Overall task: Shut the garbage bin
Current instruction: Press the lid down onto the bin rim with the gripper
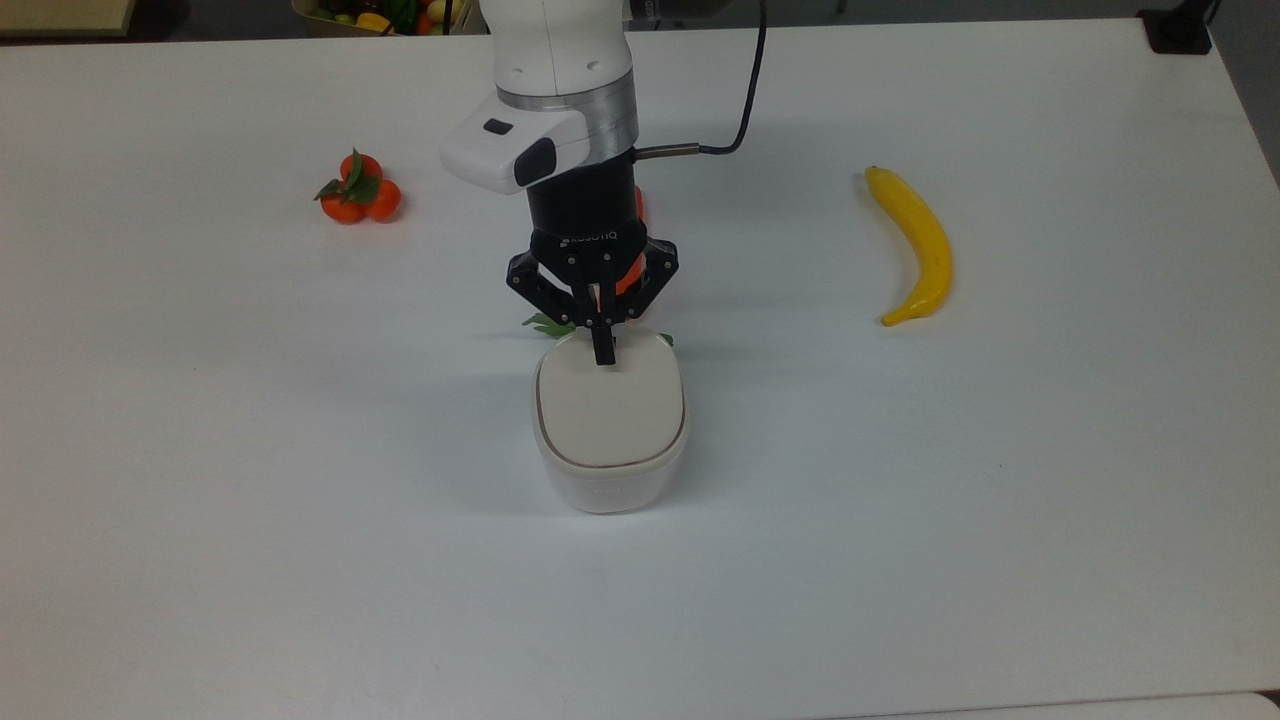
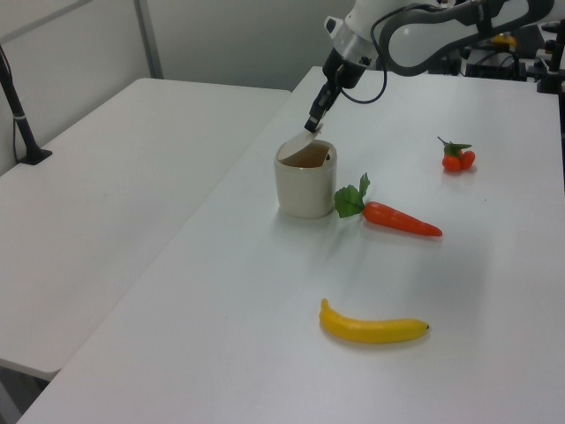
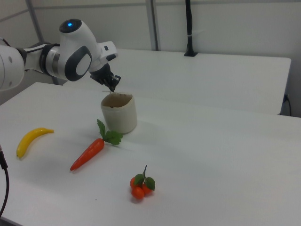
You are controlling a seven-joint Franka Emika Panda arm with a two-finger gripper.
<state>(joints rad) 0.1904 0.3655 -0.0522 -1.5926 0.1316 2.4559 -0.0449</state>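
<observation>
Claw (image 1: 603,352) pinched fully together with nothing held, fingertips pressing as one blunt point on the top of the lid (image 1: 610,410) near its free edge, at about 12 o'clock of the bin (image 1: 610,480) in the top view. Best done as a steady push downward and away from the hinge side at 6 o'clock — following the lid's arc rather than dragging across it, so the tip does not slide off the edge. Worth keeping the pressure light: tub looks small and light, and could tip or skid on the desk (image 1: 1000,450).

In the left view, lid (image 2: 301,141) tilted low over the tub (image 2: 305,185), not yet flat, claw (image 2: 312,125) touching its raised end. Closing judged mostly done, with the last bit of travel and perhaps a latch click left.

Bin near the middle of the desk, directly below the claw. Carrot (image 2: 402,218) lying just beside it, leaves almost touching the wall; banana (image 1: 915,245) well apart at 2 o'clock in the top view, tangerines (image 1: 358,190) at 10 o'clock.
</observation>
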